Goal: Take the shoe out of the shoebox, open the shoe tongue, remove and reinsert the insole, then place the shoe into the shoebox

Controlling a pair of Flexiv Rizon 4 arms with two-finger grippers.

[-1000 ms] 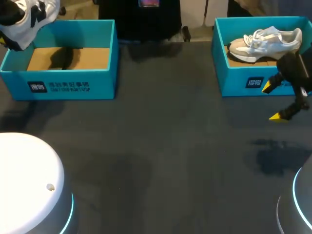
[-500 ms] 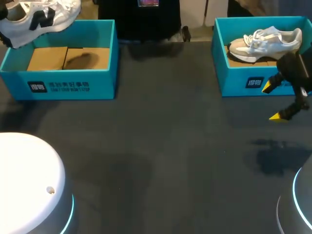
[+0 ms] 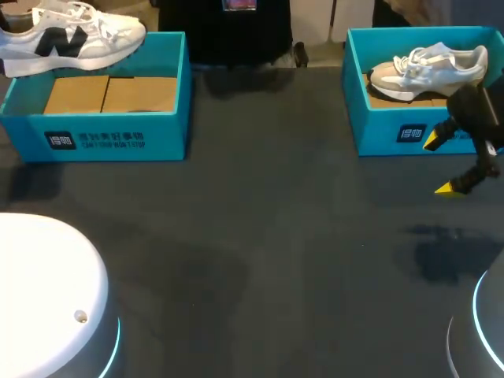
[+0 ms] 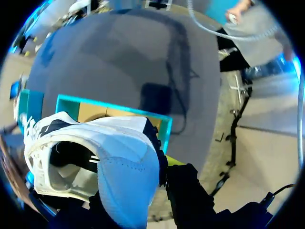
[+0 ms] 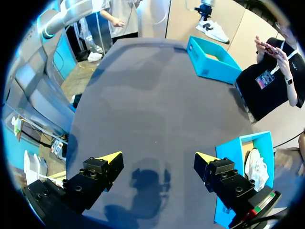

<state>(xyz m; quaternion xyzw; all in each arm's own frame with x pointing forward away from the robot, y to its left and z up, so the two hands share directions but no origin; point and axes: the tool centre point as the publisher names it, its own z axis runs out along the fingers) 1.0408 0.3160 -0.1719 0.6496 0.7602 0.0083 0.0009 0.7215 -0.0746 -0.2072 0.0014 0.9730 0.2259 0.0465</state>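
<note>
Far left, my left gripper [image 4: 159, 164] is clamped on the heel of the white shoe [image 3: 71, 43], one yellow tip peeking out beside the heel collar. The shoe hangs level in the air above the back left corner of the left shoebox [image 3: 102, 134], whose cardboard floor lies bare. Across the dark table [image 3: 260, 236], the right shoebox [image 3: 394, 130] holds a second shoe [image 3: 429, 67]. Just in front of that box my right gripper [image 3: 439, 164] hovers, fingers spread wide, gripping nothing.
</note>
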